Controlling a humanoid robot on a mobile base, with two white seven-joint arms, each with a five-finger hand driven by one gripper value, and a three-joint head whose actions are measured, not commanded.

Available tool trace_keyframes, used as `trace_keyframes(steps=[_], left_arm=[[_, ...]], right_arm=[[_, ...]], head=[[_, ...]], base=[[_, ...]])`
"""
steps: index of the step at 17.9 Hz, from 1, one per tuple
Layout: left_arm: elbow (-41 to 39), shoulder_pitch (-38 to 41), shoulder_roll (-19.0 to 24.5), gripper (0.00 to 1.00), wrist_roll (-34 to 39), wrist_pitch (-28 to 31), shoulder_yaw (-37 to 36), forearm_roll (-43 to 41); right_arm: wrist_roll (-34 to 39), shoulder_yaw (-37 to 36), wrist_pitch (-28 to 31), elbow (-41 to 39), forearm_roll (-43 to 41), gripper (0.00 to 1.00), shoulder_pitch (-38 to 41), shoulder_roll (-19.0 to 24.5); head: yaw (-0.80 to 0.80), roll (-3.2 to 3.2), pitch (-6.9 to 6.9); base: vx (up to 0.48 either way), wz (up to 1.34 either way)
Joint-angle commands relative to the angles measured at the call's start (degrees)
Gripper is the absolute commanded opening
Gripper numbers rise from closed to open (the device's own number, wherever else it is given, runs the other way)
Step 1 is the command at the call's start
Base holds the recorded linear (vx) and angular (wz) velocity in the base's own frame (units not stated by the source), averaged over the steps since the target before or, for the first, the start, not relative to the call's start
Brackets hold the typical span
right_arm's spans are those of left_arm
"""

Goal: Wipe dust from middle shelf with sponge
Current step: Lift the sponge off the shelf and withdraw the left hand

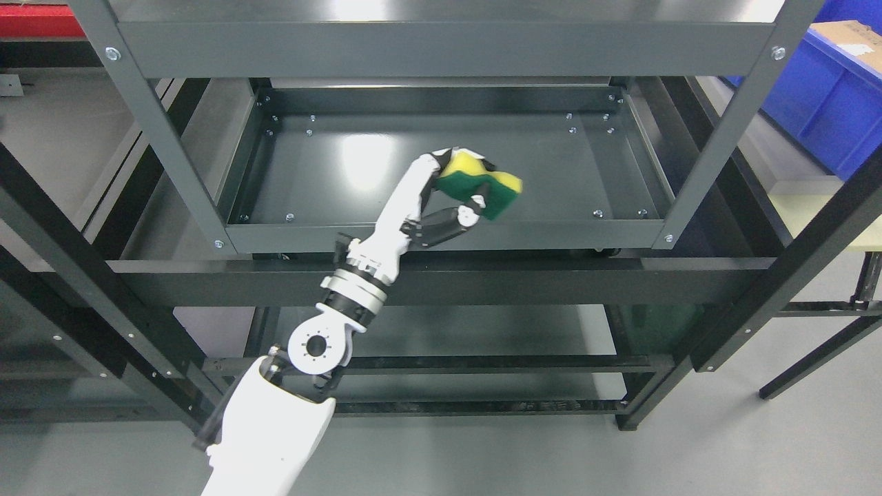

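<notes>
One robot arm reaches in from the lower left; its left hand (441, 200) has fingers (451, 222) curled around a yellow and green sponge (482, 187), held over the dark metal shelf (344, 172), right of centre

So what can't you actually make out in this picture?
All head view:
- Whether the sponge touches the middle shelf: steep downward angle, no clear contact.
- Dust on the shelf: too fine, lost in glare.
- Sponge's underside: hidden by the left hand and its fingers.
- Right arm: out of frame.
- Blue bin: cut by the right edge.
</notes>
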Motion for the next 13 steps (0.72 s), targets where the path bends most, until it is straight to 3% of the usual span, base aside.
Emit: trace_keyframes(steps=[1, 6, 13], left_arm=[[-12.77, 10.98, 0.85, 0.09, -0.19, 1.39, 18.22, 7.60], [-12.68, 17.06, 0.85, 0.09, -0.80, -6.61, 22.95, 10.68], [-12.51, 19.53, 0.85, 0.09, -0.80, -7.06, 27.54, 10.95]], right_arm=[[-0.04, -0.02, 0.04, -1.00, 0.00, 1.00, 0.00, -1.00], [-0.04, 0.07, 0.04, -1.00, 0.00, 1.00, 0.00, -1.00], [-0.04, 0.07, 0.04, -1.00, 0.00, 1.00, 0.00, -1.00]], head=[[0.00, 0.00, 0.00], [0.00, 0.00, 0.00], [0.00, 0.00, 0.00]], base=[[0.000, 0.00], [0.000, 0.00], [0.000, 0.00]])
